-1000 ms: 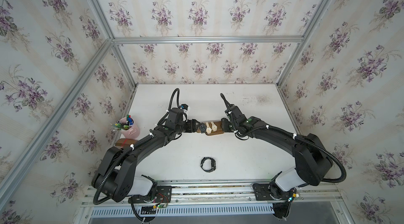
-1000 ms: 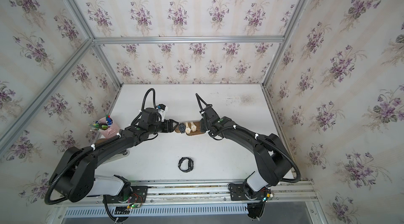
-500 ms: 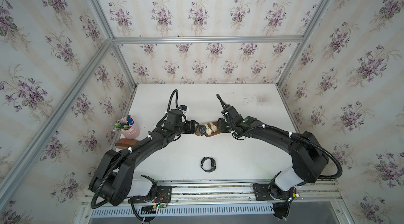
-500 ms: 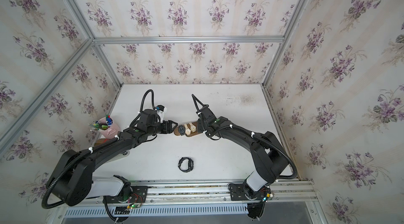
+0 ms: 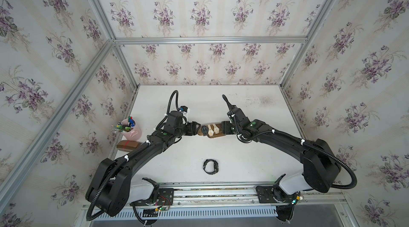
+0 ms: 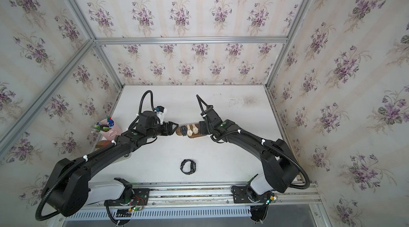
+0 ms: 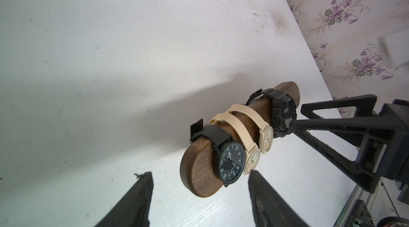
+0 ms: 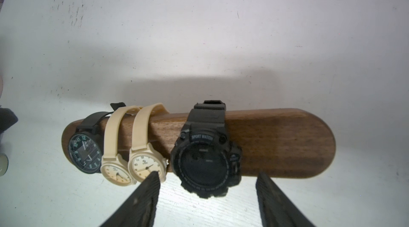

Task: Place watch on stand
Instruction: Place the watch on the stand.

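The dark wooden stand (image 5: pixel 218 135) (image 6: pixel 195 136) (image 8: pixel 276 144) lies mid-table, carrying a black-faced watch (image 7: pixel 231 161), two beige watches (image 8: pixel 143 166) and a chunky black sport watch (image 8: pixel 204 163). My right gripper (image 8: pixel 208 173) (image 5: pixel 225 127) is open, its fingers either side of the sport watch's face without touching it. At the stand's other end my left gripper (image 7: pixel 199 173) (image 5: pixel 197 129) is open and holds nothing. Another black watch (image 5: pixel 211 166) (image 6: pixel 188 166) lies loose on the table near the front.
A pink cup of pens (image 5: pixel 132 129) and a brown box with red tape (image 5: pixel 128 145) stand at the table's left edge. Floral walls close in three sides. The arms' base rail (image 5: pixel 210 192) runs along the front.
My right gripper has opened and let go of the sport watch, which now sits on the stand. The left arm has hardly moved.
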### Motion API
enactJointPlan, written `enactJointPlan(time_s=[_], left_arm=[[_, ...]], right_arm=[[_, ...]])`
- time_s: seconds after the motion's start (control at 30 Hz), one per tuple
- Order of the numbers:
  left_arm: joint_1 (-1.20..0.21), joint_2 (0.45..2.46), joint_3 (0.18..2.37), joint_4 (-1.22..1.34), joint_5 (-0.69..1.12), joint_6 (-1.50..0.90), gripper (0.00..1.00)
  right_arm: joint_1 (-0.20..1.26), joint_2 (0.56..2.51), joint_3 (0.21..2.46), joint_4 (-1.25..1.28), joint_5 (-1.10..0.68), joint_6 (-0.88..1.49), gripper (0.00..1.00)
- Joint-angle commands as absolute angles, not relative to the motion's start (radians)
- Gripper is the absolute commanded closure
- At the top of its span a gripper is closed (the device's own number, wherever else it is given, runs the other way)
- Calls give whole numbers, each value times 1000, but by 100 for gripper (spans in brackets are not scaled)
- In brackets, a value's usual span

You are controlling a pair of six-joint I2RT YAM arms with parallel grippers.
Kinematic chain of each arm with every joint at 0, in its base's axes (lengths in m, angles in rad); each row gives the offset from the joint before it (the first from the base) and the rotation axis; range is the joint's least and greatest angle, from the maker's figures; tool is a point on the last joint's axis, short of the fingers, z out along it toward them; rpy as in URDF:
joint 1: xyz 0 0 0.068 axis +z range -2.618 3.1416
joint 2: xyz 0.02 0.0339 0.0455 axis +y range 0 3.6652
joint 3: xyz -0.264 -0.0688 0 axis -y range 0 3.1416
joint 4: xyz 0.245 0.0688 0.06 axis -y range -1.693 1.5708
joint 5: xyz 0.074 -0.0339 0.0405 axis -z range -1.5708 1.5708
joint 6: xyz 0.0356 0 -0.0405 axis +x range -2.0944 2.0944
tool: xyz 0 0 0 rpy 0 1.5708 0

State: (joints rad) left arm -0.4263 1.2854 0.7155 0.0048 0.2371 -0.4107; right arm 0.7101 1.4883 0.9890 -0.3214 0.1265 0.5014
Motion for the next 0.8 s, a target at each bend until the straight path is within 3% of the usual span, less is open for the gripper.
enactJointPlan(time_s=[0.0, 0.23, 0.53, 0.77], left_arm=[[-426, 1261, 711, -27, 221, -403, 30], [-426, 1099, 664, -175, 155, -431, 30], [-446, 890, 531, -354, 140, -523, 31], [-613, 895, 511, -404, 122, -579, 33]], right_arm=[[710, 1452, 977, -312, 147, 504, 31], [825, 1319, 893, -332, 154, 478, 33], [1058, 1307, 753, -315, 116, 559, 38], [1145, 1315, 735, -293, 120, 602, 39]])
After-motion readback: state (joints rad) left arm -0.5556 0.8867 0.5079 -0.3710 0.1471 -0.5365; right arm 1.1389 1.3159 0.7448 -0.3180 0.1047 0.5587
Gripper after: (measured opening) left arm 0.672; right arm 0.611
